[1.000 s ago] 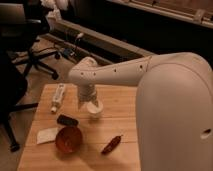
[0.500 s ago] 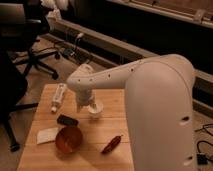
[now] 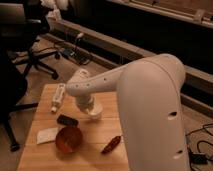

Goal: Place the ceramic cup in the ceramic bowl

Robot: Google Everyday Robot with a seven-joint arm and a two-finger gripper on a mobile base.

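Wooden table (image 3: 92, 152), arm reaching in over it. We note the gripper (image 3: 88, 105) low above the table's middle, right at the white ceramic cup (image 3: 96, 111); we cannot tell whether it is clamped on the cup or clear of it. The cup is outside the reddish-brown ceramic bowl (image 3: 68, 139), near it, further back and to the picture's right. A black block (image 3: 67, 120) lies just behind the bowl. White bottle (image 3: 58, 97) lies at the back left, pale cloth (image 3: 47, 135) beside the bowl's left, chili pepper (image 3: 111, 144) on its right.
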